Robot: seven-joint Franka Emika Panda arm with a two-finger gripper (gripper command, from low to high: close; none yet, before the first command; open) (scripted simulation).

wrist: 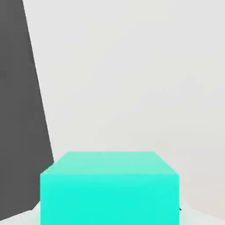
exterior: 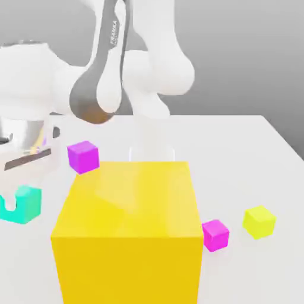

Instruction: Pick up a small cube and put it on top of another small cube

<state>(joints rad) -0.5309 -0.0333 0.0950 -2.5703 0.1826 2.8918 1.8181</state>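
The cyan cube [exterior: 24, 203] is near the desk's [exterior: 237, 154] edge, between the gripper's fingers; the hand view shows only that cube [wrist: 110, 186]. Finger state: cannot tell. The small yellow cube [exterior: 259, 221] appears only in the exterior view.

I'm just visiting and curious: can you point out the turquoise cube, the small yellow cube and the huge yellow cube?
small cyan cube [wrist: 110, 189]: hand view, middle of the face nearest the camera.
small yellow cube [exterior: 259, 222]: exterior view, centre of the cube.
huge yellow cube [exterior: 128, 199]: exterior view, middle of its top face.
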